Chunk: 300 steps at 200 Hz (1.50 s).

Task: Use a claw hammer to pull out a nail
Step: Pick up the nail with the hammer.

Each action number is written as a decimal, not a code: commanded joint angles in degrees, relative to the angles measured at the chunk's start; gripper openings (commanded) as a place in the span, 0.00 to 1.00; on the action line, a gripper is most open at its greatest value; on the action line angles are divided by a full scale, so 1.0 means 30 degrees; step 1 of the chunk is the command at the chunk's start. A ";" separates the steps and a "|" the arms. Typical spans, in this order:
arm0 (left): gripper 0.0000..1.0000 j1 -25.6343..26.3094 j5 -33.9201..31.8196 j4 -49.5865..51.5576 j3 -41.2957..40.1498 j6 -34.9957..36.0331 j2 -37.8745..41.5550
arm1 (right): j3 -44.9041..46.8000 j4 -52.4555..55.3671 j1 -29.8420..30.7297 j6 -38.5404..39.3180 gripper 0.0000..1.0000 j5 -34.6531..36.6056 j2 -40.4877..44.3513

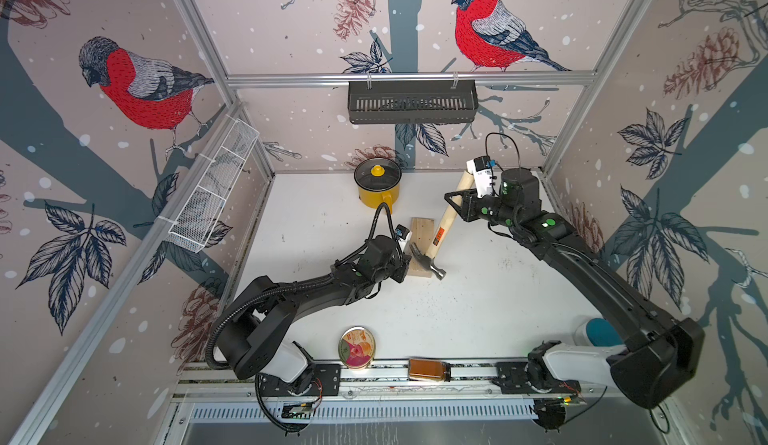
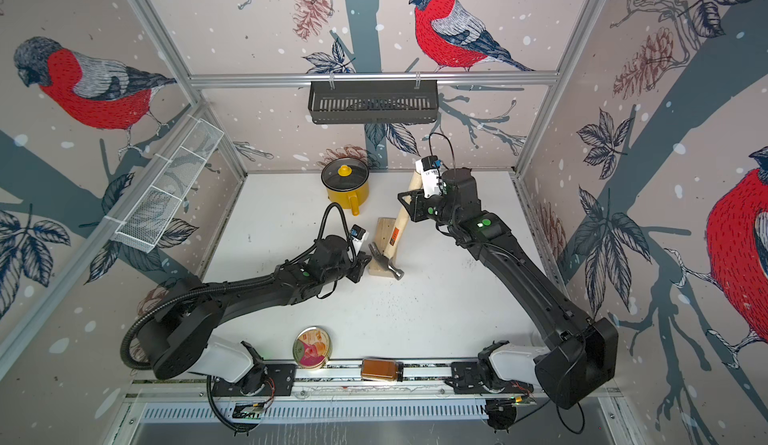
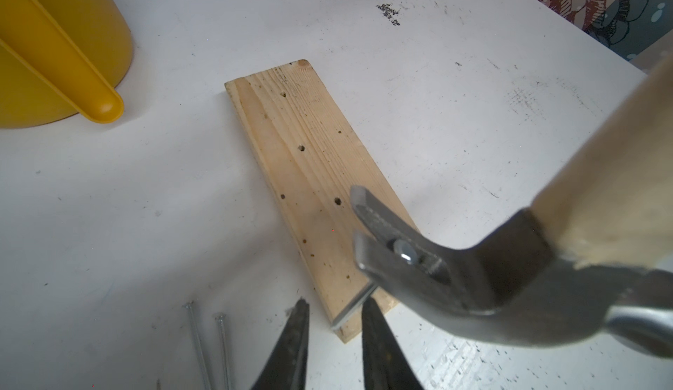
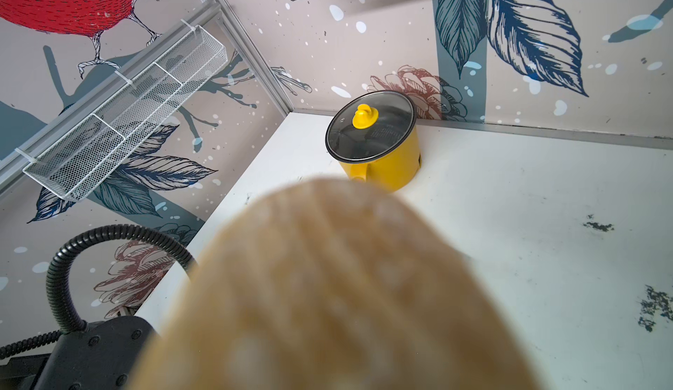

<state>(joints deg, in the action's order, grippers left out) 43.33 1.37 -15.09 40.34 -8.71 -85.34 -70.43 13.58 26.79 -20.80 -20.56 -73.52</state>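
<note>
Starting at the left wall, a mesh basket [image 1: 212, 189] hangs above the table [image 1: 478, 310]. A tin [image 1: 356, 347] lies at the front edge. A yellow pot [image 1: 377, 187] with a glass lid stands at the back, its handle pointing toward the plank [image 1: 422, 229]; pot and plank are near but apart.

The left gripper [image 3: 333, 308] sits low at the plank's near end. Its fingers [image 3: 295, 337] stand apart. The nail [image 3: 355, 306] shaft passes between them, close to 1 finger; contact cannot be confirmed. 2 loose nails [image 3: 196, 340] lie on the table just beside this gripper.

The plank lies flat and shows several empty holes. The nail's head sits in the fork of the hammer [image 1: 446, 220] claw. The shaft slants down to the plank's near corner; whether its tip is in the wood cannot be told. The hammer head sits over the plank's near end, right beside the left fingers, and the handle rises toward the back right.

A jar [image 1: 428, 370] lies on the front rail. The right gripper [image 1: 456, 206] is clamped on the upper handle. In the right wrist view, the blurred handle end blocks most of the foreground. A teal object [image 1: 598, 332] at the front right is partly hidden by the right arm.
</note>
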 commanded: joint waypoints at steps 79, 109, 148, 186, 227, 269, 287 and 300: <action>0.17 0.0087 0.0004 0.0131 0.0429 0.0383 -0.0303 | -0.0106 -0.1666 0.0058 -0.0682 0.00 -0.0743 0.0167; 0.16 0.0130 0.0070 0.0112 0.0402 0.0442 -0.0235 | -0.0077 -0.1723 0.0050 -0.0682 0.00 -0.0692 0.0147; 0.12 0.0175 0.0191 0.0064 0.0338 0.0528 -0.0107 | -0.0018 -0.1778 0.0050 -0.0741 0.00 -0.0765 0.0160; 0.03 0.0205 0.0160 -0.0006 0.0269 0.0545 0.0011 | 0.0092 -0.1828 0.0060 -0.0756 0.00 -0.0765 0.0161; 0.00 0.0204 0.0101 -0.0029 0.0237 0.0498 0.0174 | 0.0267 -0.1840 0.0062 -0.0763 0.00 -0.0706 0.0182; 0.00 0.0205 0.0032 -0.0067 0.0257 0.0370 0.0314 | 0.0451 -0.1917 0.0041 -0.0795 0.00 -0.0738 0.0166; 0.00 0.0206 -0.0150 -0.0067 0.0287 0.0245 0.0353 | 0.0531 -0.1917 0.0047 -0.0769 0.00 -0.0682 0.0217; 0.00 0.0183 -0.0384 -0.0038 0.0343 0.0139 0.0330 | 0.0611 -0.1913 0.0063 -0.0739 0.00 -0.0594 0.0277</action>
<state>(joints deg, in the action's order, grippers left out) 43.99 1.34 -13.91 41.19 -7.70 -84.62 -68.77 13.17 26.89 -21.21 -21.34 -73.45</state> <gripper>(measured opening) 0.062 0.246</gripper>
